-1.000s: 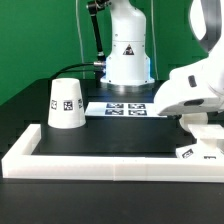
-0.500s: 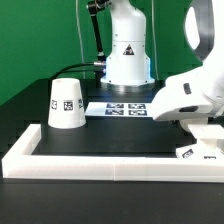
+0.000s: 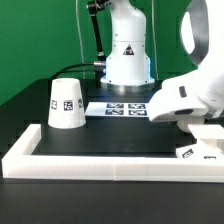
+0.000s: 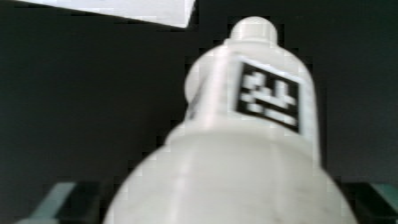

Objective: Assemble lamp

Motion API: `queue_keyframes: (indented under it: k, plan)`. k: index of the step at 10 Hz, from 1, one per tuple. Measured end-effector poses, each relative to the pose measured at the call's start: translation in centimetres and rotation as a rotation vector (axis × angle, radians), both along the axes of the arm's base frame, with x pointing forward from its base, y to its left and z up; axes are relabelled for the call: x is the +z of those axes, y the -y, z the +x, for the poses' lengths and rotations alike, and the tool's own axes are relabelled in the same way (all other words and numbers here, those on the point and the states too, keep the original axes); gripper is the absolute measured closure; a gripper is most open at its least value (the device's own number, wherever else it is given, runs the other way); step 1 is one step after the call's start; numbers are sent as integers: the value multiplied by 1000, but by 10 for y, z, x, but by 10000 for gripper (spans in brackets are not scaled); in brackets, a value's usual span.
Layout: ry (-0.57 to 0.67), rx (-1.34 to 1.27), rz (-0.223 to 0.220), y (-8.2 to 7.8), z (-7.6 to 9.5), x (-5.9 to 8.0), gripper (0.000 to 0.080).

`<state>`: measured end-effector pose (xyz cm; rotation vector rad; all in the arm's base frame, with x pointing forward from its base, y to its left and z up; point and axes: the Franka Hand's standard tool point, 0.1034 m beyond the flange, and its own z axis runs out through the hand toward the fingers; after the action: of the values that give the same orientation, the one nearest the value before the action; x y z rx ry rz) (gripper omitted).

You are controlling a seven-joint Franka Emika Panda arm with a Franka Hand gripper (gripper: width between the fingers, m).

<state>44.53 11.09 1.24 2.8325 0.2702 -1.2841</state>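
At rest, the arm [image 3: 185, 95] has its gripper [image 4: 199, 208] astride the bulb [image 4: 222, 150], whose neck points straight ahead; clamped or merely straddling, I cannot tell.

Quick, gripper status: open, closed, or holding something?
The gripper: part open. Its jaws are hidden behind the arm in the exterior view, and a white tagged part fills the wrist view.

base [image 3: 188, 152] partly behind white rail, edge-cropped; jaws part open
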Motion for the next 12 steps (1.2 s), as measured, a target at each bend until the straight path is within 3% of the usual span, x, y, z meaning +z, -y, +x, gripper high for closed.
queue_keyframes:
  k: [4, 6, 9, 10, 12]
  plan:
    - [0, 3, 4, 0, 1, 1, 225]
    - [-11, 50, 67, 7, 12, 28, 225]
    - [-30, 41, 83, 17, 37, 81, 223]
    - [-14, 35, 84, 20, 43, 89, 223]
    - [39, 35, 90, 19, 49, 83, 223]
